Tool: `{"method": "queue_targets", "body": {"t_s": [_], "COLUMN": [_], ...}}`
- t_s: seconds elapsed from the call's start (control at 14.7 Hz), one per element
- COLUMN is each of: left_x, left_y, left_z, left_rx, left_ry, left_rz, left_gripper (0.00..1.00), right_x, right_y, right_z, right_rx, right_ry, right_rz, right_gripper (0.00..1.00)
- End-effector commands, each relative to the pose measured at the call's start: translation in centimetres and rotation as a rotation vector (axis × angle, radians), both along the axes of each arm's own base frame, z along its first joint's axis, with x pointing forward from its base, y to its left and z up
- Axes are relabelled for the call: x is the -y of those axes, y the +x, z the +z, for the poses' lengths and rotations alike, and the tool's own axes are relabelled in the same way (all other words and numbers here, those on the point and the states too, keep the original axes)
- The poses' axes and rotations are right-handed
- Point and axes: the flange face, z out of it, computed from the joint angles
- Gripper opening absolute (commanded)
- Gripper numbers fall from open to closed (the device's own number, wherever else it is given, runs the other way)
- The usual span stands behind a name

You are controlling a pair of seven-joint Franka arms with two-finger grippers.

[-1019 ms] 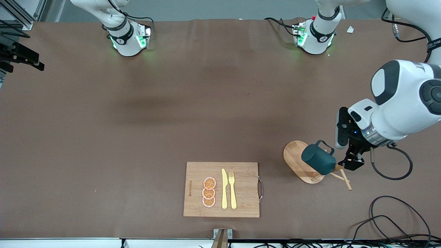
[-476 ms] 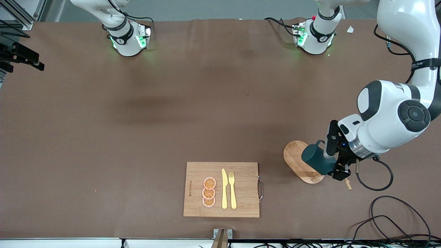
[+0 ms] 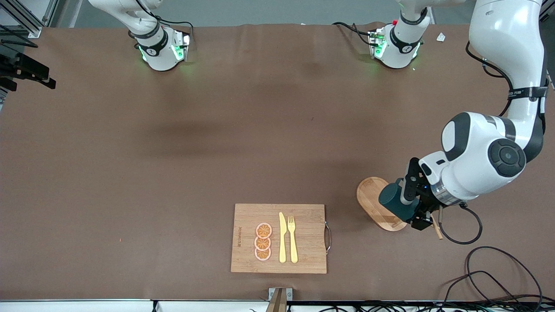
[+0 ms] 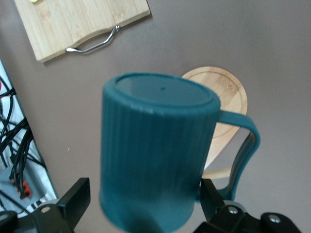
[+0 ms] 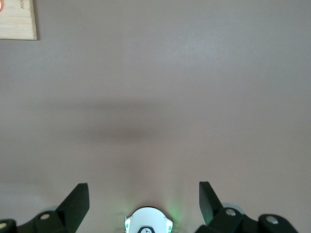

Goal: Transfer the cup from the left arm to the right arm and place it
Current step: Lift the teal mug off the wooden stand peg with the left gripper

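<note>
The dark teal ribbed cup hangs tilted on a peg of a wooden stand with an oval base, near the left arm's end of the table. Its closed bottom faces up; its inside is hidden. My left gripper is open, with one finger on each side of the cup's body. In the left wrist view the cup fills the space between the left gripper's fingers, with a small gap at each side and its handle toward the stand base. My right gripper is open and empty, high over bare table, at the left edge of the front view.
A wooden cutting board with a metal handle holds three orange slices, a yellow knife and a yellow fork; it lies nearer the front camera. Cables lie at the table's corner near the stand.
My left gripper has moved from beside the cup to around it, so its open fingers now straddle the cup. The cup has stayed on the stand.
</note>
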Motion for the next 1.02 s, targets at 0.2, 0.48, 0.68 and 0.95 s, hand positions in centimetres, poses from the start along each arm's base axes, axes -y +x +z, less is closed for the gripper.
{"method": "queue_targets", "body": {"t_s": [0.2,0.48,0.68,0.95], "left_x": [0.5,0.4,0.4,1.1], "left_y": [0.5,0.5,0.5,0.4], "left_z": [-1.8,-2.3,-1.8,-0.8], "left_rx": [-0.008,-0.018,-0.011,-0.003], "left_ry": [-0.030,-0.046,-0.053,-0.080], "left_rz": [-0.013,-0.002,-0.014,-0.010], "left_gripper": [1.00,0.97,0.53,0.36], "right_x": [0.2,0.0,0.0,0.0], "right_y": [-0.8,-0.8,-0.8,-0.8], "right_z": [0.2,0.3,0.3,0.3], "right_rx": [0.004,0.004,0.004,0.004], "right_ry": [0.012,0.012,0.012,0.012], "right_rz": [0.006,0.009,0.009,0.009], "right_gripper": [1.00,1.00,1.00,1.00]}}
